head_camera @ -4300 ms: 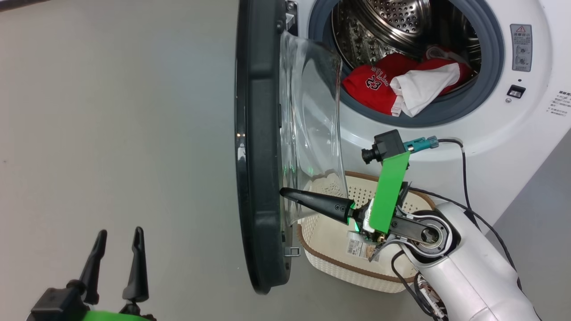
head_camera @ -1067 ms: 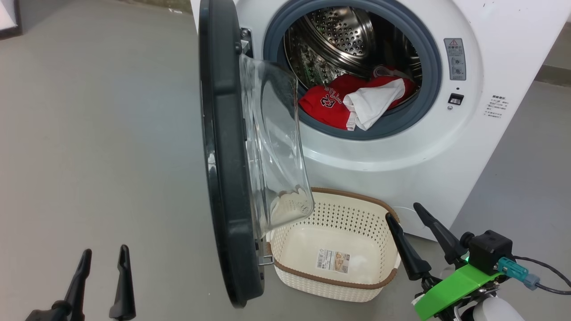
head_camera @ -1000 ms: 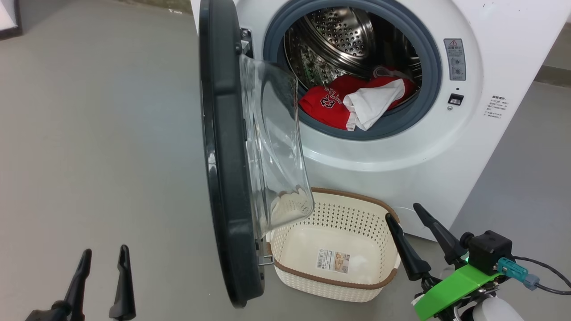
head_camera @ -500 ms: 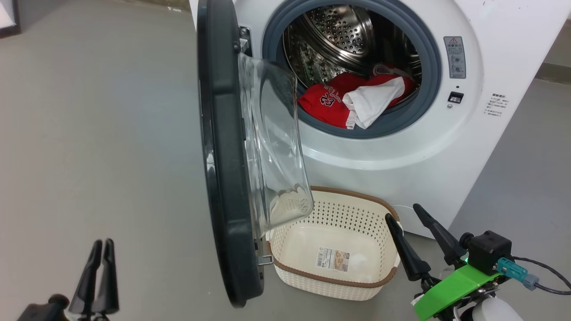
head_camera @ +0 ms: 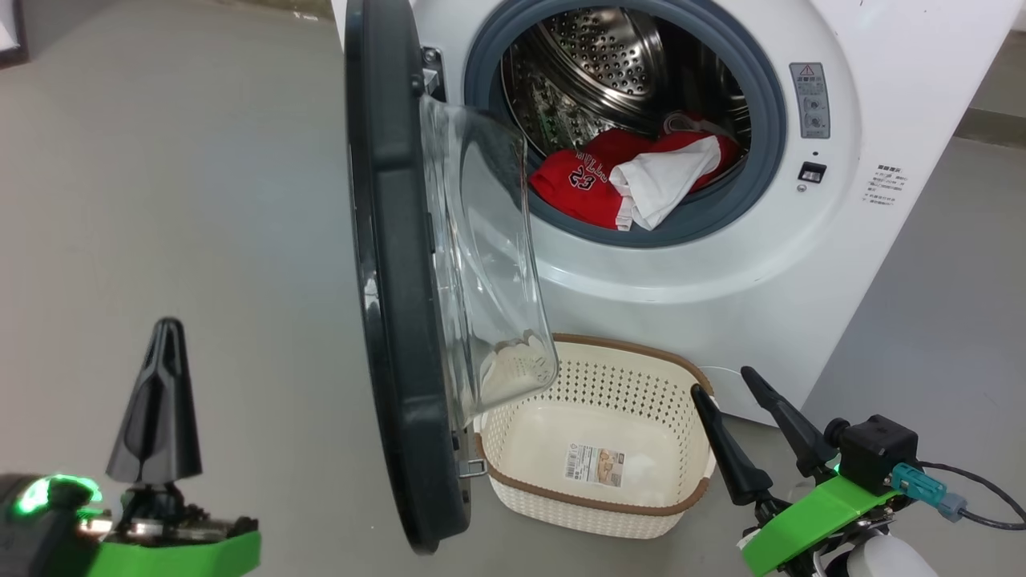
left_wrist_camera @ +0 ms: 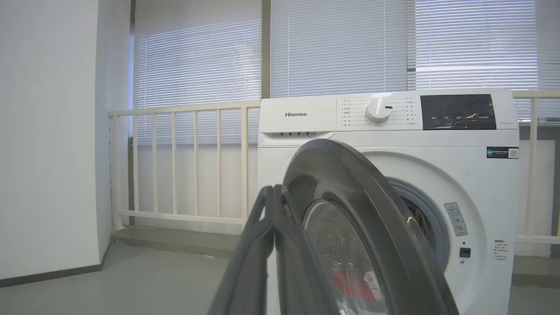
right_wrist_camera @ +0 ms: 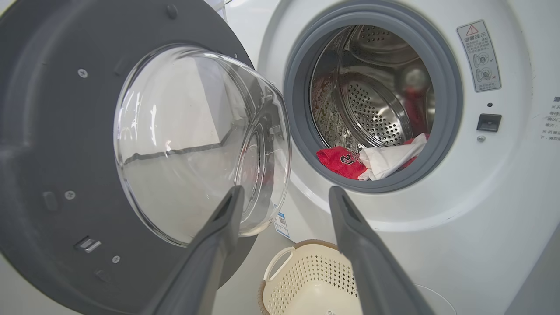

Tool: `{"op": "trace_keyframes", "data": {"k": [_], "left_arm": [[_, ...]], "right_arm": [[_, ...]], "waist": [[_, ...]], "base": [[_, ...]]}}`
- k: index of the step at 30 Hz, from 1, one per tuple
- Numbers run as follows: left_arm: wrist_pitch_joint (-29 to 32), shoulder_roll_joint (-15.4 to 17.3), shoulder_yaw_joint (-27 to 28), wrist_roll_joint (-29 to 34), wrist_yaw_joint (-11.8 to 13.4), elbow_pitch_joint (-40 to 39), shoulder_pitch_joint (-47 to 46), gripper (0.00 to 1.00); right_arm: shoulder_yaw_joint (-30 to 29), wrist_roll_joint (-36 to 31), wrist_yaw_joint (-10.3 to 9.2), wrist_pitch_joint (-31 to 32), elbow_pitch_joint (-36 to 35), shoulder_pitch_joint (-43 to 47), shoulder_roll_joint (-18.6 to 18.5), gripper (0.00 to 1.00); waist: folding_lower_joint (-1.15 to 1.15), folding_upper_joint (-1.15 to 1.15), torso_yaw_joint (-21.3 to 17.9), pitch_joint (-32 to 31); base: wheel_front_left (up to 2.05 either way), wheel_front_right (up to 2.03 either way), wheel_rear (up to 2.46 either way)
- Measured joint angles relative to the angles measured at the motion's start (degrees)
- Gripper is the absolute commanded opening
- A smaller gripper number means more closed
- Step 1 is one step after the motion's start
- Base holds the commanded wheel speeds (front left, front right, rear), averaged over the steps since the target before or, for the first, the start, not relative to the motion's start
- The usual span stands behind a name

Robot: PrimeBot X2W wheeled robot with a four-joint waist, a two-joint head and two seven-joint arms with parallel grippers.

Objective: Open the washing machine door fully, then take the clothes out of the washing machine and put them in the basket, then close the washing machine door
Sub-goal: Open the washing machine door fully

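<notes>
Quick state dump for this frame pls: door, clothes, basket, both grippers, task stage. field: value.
washing machine: front-loader, drum exposed
washing machine door: open, swung out from the opening's left side, roughly edge-on in the head view
clothes: red jersey and white garment, in the drum at its front lip
basket: on the floor below the opening, empty except a paper label
left gripper: shut, empty, left of the door, apart from it
right gripper: open, empty, by the basket's right end
stage: door open; no clothes moved yet

The washing machine door (head_camera: 393, 320) partly hides the left end of the basket (head_camera: 633, 381).
</notes>
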Motion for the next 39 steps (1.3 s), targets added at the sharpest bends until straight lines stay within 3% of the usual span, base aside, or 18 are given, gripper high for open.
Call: {"op": "trace_keyframes", "data": {"k": [11, 18, 28, 39], "left_arm": [[3.6, 0.8, -9.2, -1.4, 0.0, -10.3, -2.1, 0.00], [6.0, 0.5, -18.9, -2.6, 0.0, -11.2, -1.9, 0.00], [8.5, 0.2, -27.1, -5.2, 0.0, -3.2, 0.9, 0.00], [7.9, 0.2, -26.7, -6.9, 0.1, 6.3, 0.9, 0.00]], "right_arm": [[0.2, 0.0, 0.00, 0.0, 0.0, 0.0, 0.1, 1.00], [0.3, 0.0, 0.00, 0.0, 0.0, 0.0, 0.2, 1.00], [0.6, 0.0, 0.00, 0.0, 0.0, -0.2, 0.5, 1.00], [0.6, 0.0, 0.00, 0.0, 0.0, -0.3, 0.7, 1.00]], "waist": [[0.00, 0.00, -0.5, -0.2], [0.00, 0.00, -1.1, -0.1], [0.00, 0.00, -2.2, 0.7], [0.00, 0.00, -3.3, 1.4]], "base": [[0.00, 0.00, 0.00], [0.00, 0.00, 0.00], [0.00, 0.00, 0.00], [0.00, 0.00, 0.00]]}}
